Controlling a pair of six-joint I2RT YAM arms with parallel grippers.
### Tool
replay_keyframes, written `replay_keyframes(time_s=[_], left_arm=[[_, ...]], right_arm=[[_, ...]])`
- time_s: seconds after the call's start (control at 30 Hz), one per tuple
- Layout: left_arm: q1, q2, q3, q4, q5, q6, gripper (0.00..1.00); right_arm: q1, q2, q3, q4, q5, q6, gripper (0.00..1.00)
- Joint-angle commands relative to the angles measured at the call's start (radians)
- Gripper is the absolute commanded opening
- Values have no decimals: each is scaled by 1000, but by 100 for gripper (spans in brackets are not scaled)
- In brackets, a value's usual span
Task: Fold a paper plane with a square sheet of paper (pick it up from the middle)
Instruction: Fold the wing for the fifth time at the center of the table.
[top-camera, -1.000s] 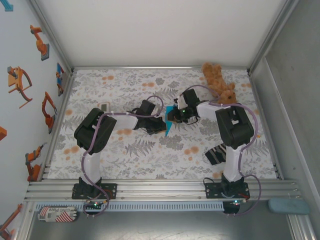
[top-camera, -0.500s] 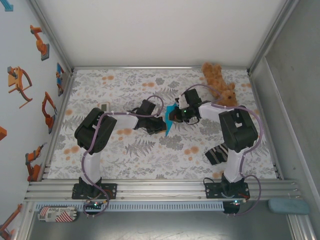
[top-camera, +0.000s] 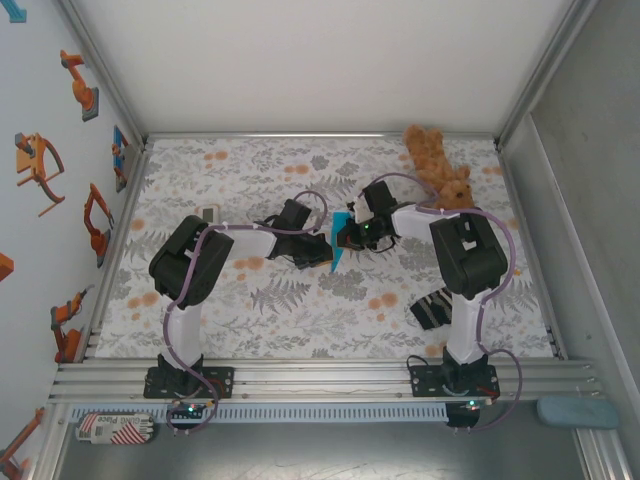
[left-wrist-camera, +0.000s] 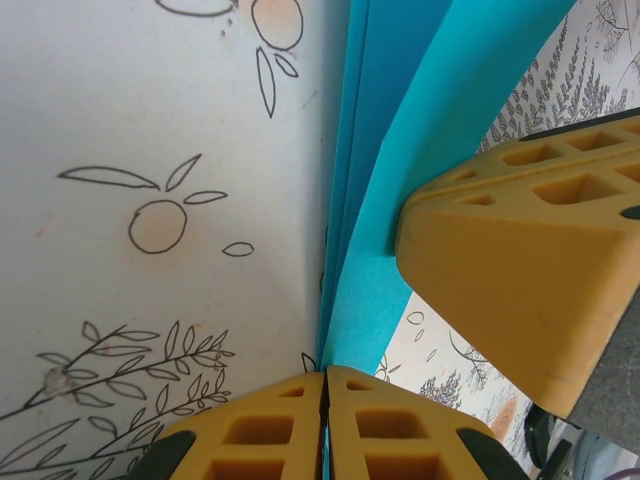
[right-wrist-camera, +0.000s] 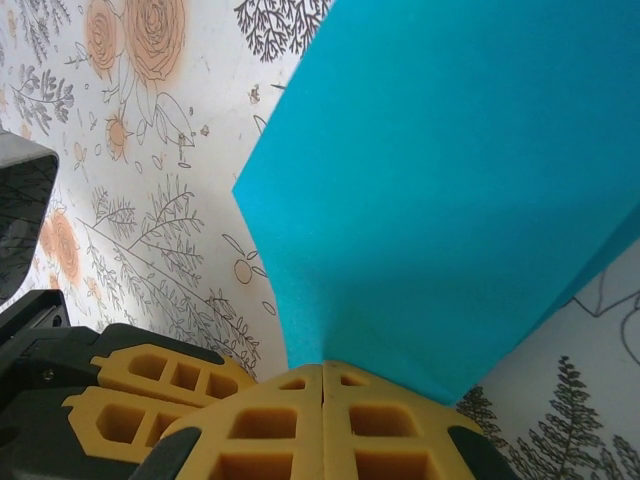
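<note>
The right tool (right-wrist-camera: 323, 372) has nipped shut on the folded thin cyan-blue paper sheet (top-camera: 340, 247), left of the brown teddy bear (top-camera: 437, 165). The left tool (left-wrist-camera: 325, 378) clamps its other edge. Likely mid-fold; next needs edges aligned, then a crease.

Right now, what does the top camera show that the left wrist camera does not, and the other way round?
Top camera: the teddy bear far right, the striped cloth beside the right arm, and both arms meeting mid-table. Left wrist camera: the paper with its folded layers close up, the left fingers shut on its lower edge, and a right finger at the sheet. Both: the blue paper and the floral table cover.
</note>
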Motion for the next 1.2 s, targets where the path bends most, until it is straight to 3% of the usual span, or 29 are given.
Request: replay_keyframes(time_s=[0.0, 0.53, 0.9, 1.03, 1.17], left_arm=[[-41, 112, -38, -99, -65, 19, 9], [-44, 103, -43, -96, -69, 20, 9], [-37, -124, -32, -59, -82, 23, 17], [-40, -138, -53, 15, -39, -31, 17], [-40, -129, -72, -8, -76, -60, 18]], right_arm=[[10, 26, 38, -45, 36, -22, 6], [42, 78, 132, -222, 173, -50, 6], [42, 91, 149, -258, 214, -16, 6], [42, 91, 146, -249, 209, -4, 5], [42, 91, 143, -246, 209, 1, 5]])
